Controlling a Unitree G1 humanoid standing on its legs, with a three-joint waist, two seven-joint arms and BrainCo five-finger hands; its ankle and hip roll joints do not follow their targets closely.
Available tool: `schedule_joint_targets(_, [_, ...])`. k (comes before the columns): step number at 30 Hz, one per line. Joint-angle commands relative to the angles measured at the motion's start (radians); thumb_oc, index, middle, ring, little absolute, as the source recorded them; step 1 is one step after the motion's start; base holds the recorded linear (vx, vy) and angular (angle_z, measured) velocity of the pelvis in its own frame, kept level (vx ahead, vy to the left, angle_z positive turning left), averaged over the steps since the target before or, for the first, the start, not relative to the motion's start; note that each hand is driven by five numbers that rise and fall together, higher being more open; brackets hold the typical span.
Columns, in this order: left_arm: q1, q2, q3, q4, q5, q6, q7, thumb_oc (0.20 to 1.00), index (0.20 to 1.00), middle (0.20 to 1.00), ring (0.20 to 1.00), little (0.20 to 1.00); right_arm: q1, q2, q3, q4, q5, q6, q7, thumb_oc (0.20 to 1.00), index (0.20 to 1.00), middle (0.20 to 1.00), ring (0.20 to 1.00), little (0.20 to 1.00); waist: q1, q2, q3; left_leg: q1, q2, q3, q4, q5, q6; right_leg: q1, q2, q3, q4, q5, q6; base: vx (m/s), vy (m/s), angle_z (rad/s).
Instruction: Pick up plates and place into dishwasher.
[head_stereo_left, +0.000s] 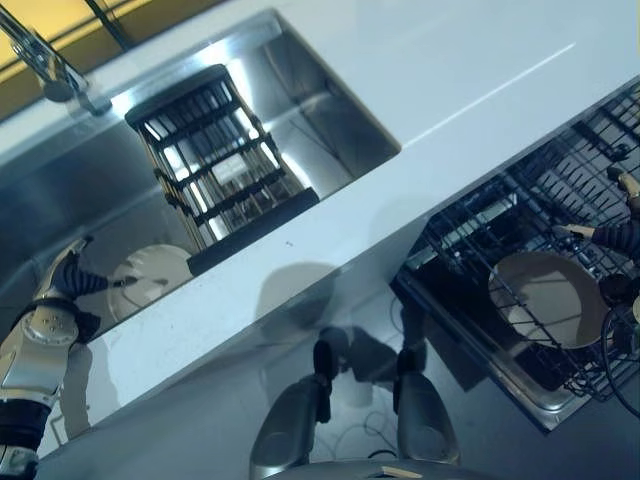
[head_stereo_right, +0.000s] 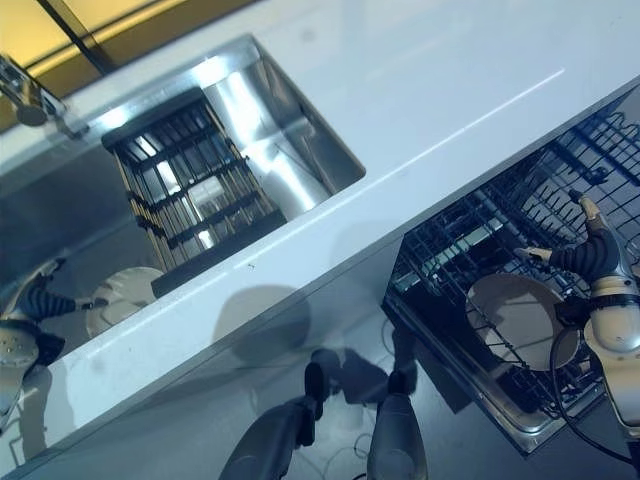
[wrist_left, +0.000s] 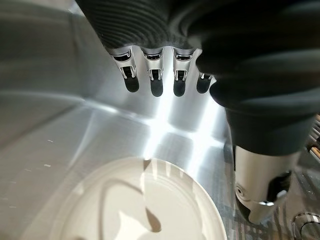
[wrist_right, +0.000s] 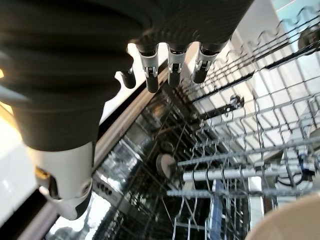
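A cream plate lies flat on the floor of the steel sink. My left hand hovers just beside it with straight fingers above the plate, open and holding nothing. A second cream plate rests in the pulled-out dishwasher rack. My right hand is over the rack next to that plate, its fingers straight and apart from the wires, with the plate's rim just below.
A black dish drainer stands in the sink to the right of the plate. The faucet rises at the far left. The white counter separates the sink from the dishwasher rack.
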Motion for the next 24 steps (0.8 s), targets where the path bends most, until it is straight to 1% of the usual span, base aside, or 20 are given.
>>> schedule_joint_targets(1, [-0.102,0.087,0.008,0.032,0.013,-0.034,0.066,1.000,1.000,1.000,1.000,1.000,-0.154,-0.018,0.053,-0.038,-0.018,-0.032,-0.046,1.000,1.000,1.000,1.000,1.000,-0.002,-0.032,0.013,0.009,0.027,-0.041,0.006,0.026,-0.051,0.039,0.019,0.003,-0.099,0.107,0.005,-0.01,0.115,-0.01])
schedule_joint_targets(8, [-0.228,0.115,-0.012,0.083,0.037,-0.023,0.147,1.000,1.000,1.000,1.000,1.000,-0.246,0.010,0.101,-0.017,-0.063,0.005,-0.051,1.000,1.000,1.000,1.000,1.000,-0.003,-0.047,0.049,-0.036,0.018,-0.016,0.027,0.014,-0.037,0.002,0.006,0.026,-0.129,0.148,0.021,0.03,0.098,-0.01])
schedule_joint_targets(12, [-0.280,0.131,-0.031,0.126,0.065,-0.015,0.160,1.000,1.000,1.000,1.000,1.000,-0.271,0.019,0.112,-0.017,-0.079,0.022,-0.050,1.000,1.000,1.000,1.000,1.000,-0.008,-0.049,0.061,-0.056,0.016,-0.003,0.037,0.007,-0.033,-0.020,-0.003,0.030,-0.132,0.164,0.021,0.07,0.092,-0.05])
schedule_joint_targets(14, [-0.304,0.142,-0.045,0.151,0.106,0.000,0.143,1.000,1.000,1.000,1.000,1.000,-0.279,0.019,0.112,-0.016,-0.084,0.026,-0.044,1.000,1.000,1.000,1.000,1.000,-0.012,-0.049,0.070,-0.068,0.015,0.003,0.045,0.004,-0.032,-0.033,-0.006,0.031,-0.127,0.169,0.019,0.04,0.086,-0.03])
schedule_joint_targets(16, [-0.340,0.162,-0.085,0.191,0.123,0.032,0.064,1.000,1.000,1.000,1.000,1.000,-0.292,0.019,0.120,-0.013,-0.091,0.030,-0.044,1.000,1.000,1.000,1.000,1.000,-0.018,-0.048,0.082,-0.080,0.014,0.009,0.053,0.004,-0.030,-0.045,-0.008,0.033,-0.121,0.176,0.015,0.03,0.073,-0.02])
schedule_joint_targets(17, [-0.353,0.167,-0.108,0.205,0.140,0.060,0.002,1.000,1.000,1.000,1.000,1.000,-0.298,0.019,0.120,-0.010,-0.094,0.030,-0.042,1.000,1.000,1.000,1.000,1.000,-0.022,-0.047,0.088,-0.085,0.013,0.011,0.055,0.003,-0.030,-0.050,-0.008,0.035,-0.121,0.179,0.014,0.03,0.054,-0.02])
schedule_joint_targets(19, [-0.367,0.185,-0.147,0.217,0.137,0.085,-0.073,1.000,1.000,1.000,1.000,1.000,-0.307,0.008,0.118,-0.007,-0.092,0.032,-0.041,1.000,1.000,1.000,1.000,1.000,-0.025,-0.044,0.100,-0.090,0.011,0.011,0.056,0.004,-0.029,-0.055,-0.009,0.039,-0.123,0.187,0.012,0.02,0.051,0.02])
schedule_joint_targets(22, [-0.400,0.218,-0.216,0.251,0.151,0.109,-0.208,1.000,1.000,1.000,1.000,1.000,-0.326,-0.017,0.121,-0.002,-0.083,0.036,-0.035,1.000,1.000,1.000,1.000,1.000,-0.028,-0.036,0.116,-0.092,0.009,0.014,0.052,0.005,-0.028,-0.058,-0.013,0.038,-0.128,0.196,0.010,0.01,0.050,0.01])
schedule_joint_targets(24, [-0.414,0.235,-0.250,0.274,0.132,0.108,-0.283,1.000,1.000,1.000,1.000,1.000,-0.335,-0.034,0.124,-0.001,-0.077,0.038,-0.031,1.000,1.000,1.000,1.000,1.000,-0.030,-0.030,0.124,-0.094,0.010,0.016,0.052,0.004,-0.027,-0.061,-0.017,0.038,-0.131,0.199,0.010,0.01,0.055,0.00])
